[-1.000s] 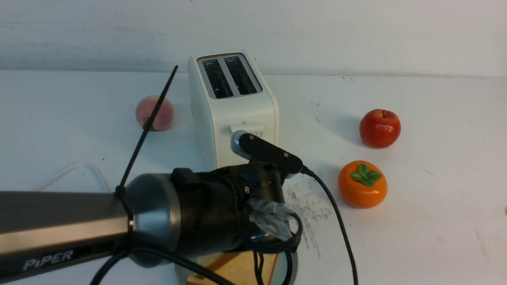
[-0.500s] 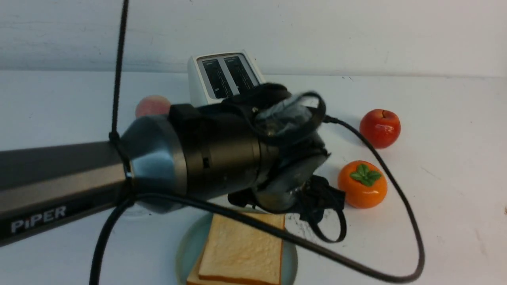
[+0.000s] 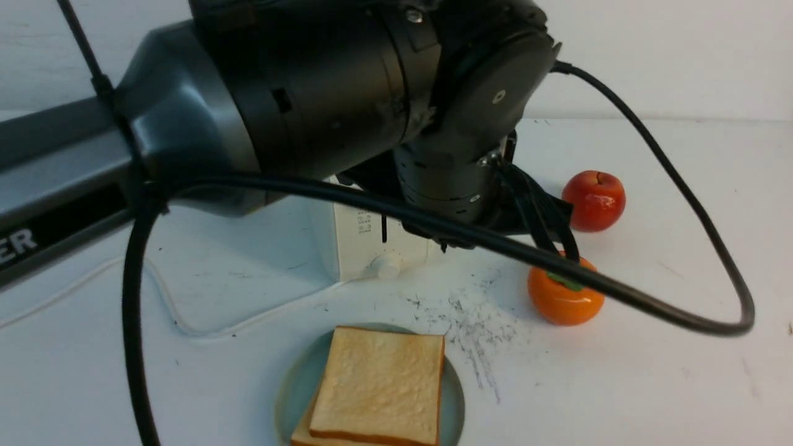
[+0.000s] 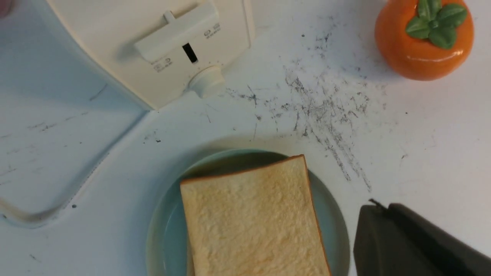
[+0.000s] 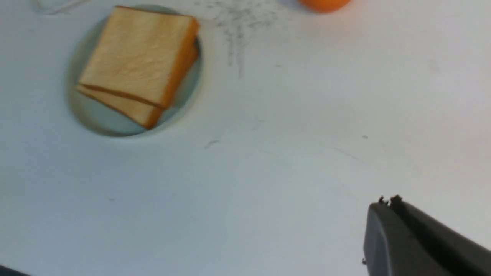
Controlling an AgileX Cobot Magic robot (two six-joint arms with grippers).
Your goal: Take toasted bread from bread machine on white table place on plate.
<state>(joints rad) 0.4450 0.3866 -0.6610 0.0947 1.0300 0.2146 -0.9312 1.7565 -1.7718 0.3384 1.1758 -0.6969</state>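
Pale tan, porous toasted bread (image 3: 378, 387) is seen as two slices stacked on the plate (image 3: 294, 387), at 6 o'clock from the bread machine (image 3: 356, 248) on the white table (image 3: 650, 384). It is judged light and slightly springy, best pinched across opposite crust edges. Both fingers each of the left gripper (image 4: 387, 226) and right gripper (image 5: 395, 226) are shown pressed together, so both are closed.

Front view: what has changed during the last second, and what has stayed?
The left arm has risen from low over the round pale blue-green plate to high before the white boxy toaster, uncovering the two square tan toast slices stacked on the plate. Its pincer is shut and empty. The top toast slice has come to lie flat on the stack; plate, toaster, red apple and orange persimmon have not moved.
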